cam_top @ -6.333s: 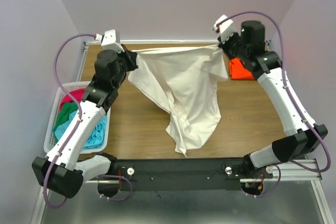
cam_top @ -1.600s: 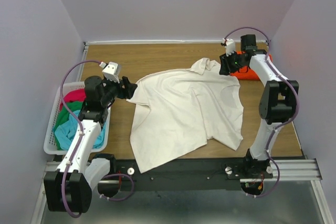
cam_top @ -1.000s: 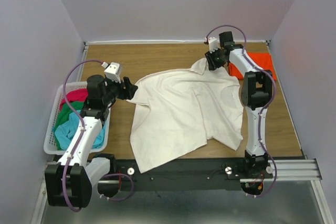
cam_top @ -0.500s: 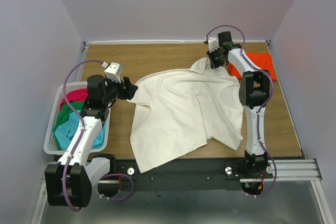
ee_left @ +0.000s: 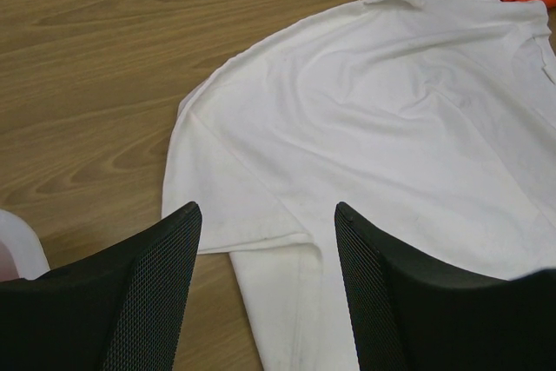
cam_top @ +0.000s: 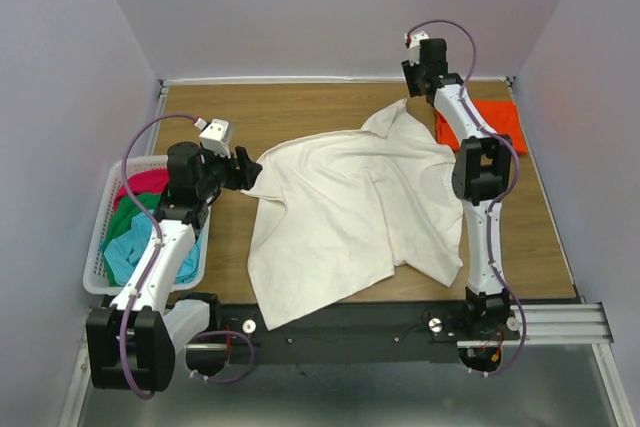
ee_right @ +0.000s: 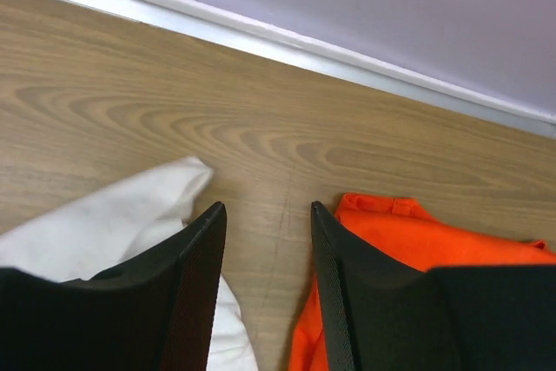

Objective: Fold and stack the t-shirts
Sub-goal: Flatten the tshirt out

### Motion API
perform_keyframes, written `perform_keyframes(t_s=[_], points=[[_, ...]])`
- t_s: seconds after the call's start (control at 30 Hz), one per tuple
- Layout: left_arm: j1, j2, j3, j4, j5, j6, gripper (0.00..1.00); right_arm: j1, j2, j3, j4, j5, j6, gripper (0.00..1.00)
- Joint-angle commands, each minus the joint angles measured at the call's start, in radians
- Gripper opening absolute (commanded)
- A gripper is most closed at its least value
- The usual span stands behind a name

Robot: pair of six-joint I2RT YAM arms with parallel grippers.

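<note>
A large cream-white t-shirt [cam_top: 360, 207] lies spread on the wooden table, its far sleeve [cam_top: 392, 119] pointing to the back. In the left wrist view this white t-shirt [ee_left: 391, 102] fills the space ahead. My left gripper [cam_top: 245, 169] [ee_left: 266, 208] hovers open over its left sleeve, holding nothing. My right gripper [cam_top: 411, 87] [ee_right: 267, 208] is open above bare wood, between the white sleeve [ee_right: 122, 215] and a folded bright orange t-shirt [cam_top: 490, 117] [ee_right: 417, 236].
A white lattice basket [cam_top: 98, 247] sits at the table's left edge, holding crimson [cam_top: 140, 185], green [cam_top: 125, 219] and light blue [cam_top: 125, 259] shirts. The back rail [ee_right: 261, 36] and wall run close behind the right gripper. The white shirt's hem overhangs the front rail [cam_top: 330, 322].
My right gripper has left the white shirt's far sleeve and come down toward the table and moved toward the back wall, jaws apart. The left arm and the shirt's body have come down, and the shirt now lies spread on the table.
</note>
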Motion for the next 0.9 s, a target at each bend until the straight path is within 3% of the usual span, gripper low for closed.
perform_keyframes(t_s=[0.0,0.07,0.3,0.47,0.57,0.87], points=[[-0.004,0.018,0.027,-0.006,-0.024,0.014,0.7,-0.022,0.008,-0.017,0.083,0.035,0.105,0.52],[-0.005,0.021,0.029,-0.009,-0.028,0.014,0.7,-0.024,-0.029,-0.086,0.095,-0.025,0.114,0.55],[-0.005,-0.002,0.024,-0.006,-0.042,0.011,0.7,-0.024,-0.236,-0.397,0.089,-0.529,0.037,0.57],[-0.005,0.003,0.028,-0.005,-0.03,0.012,0.7,-0.024,-0.266,-0.491,0.037,-0.774,0.025,0.6],[-0.005,0.003,0.026,-0.005,-0.025,0.012,0.7,-0.013,-0.24,-0.477,0.003,-0.769,-0.013,0.6],[-0.004,0.008,0.029,-0.003,-0.02,0.012,0.7,0.041,-0.14,-0.362,-0.077,-0.571,-0.09,0.59]])
